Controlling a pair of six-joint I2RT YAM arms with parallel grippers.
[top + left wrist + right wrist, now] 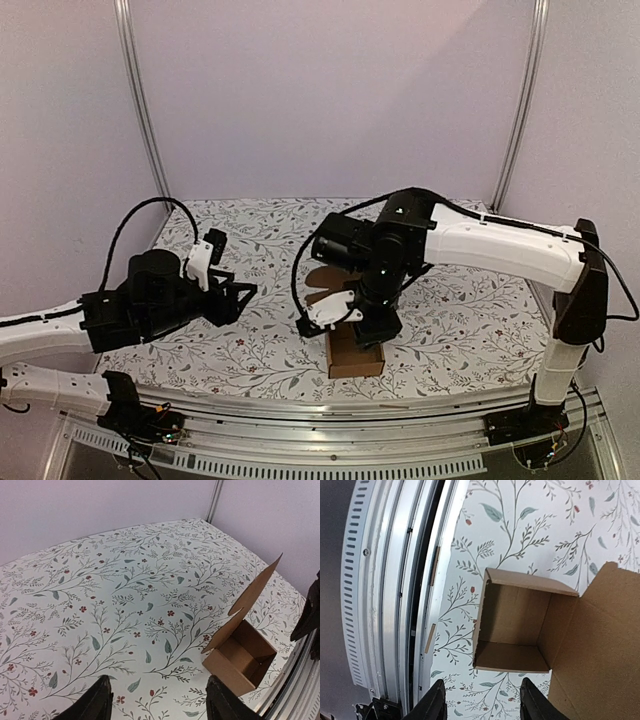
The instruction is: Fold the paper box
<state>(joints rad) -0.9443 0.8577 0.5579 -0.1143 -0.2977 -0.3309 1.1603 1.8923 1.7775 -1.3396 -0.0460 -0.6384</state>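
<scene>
Paper box [510,625], open-topped with lid flap raised, standing straight beneath right gripper [482,702], clear of its spread, empty fingers. Ahead and rightward of left gripper [160,702], well apart; that one likewise spread, pinching nothing.

1 plain brown kraft cardboard box [356,360] sits on 1 floral-printed white table [450,330]. There are 2 black two-finger grippers, the left gripper [159,682] left of the box and the right gripper [481,687] above it. 2 silver upright poles [143,100] stand beyond the box.
</scene>
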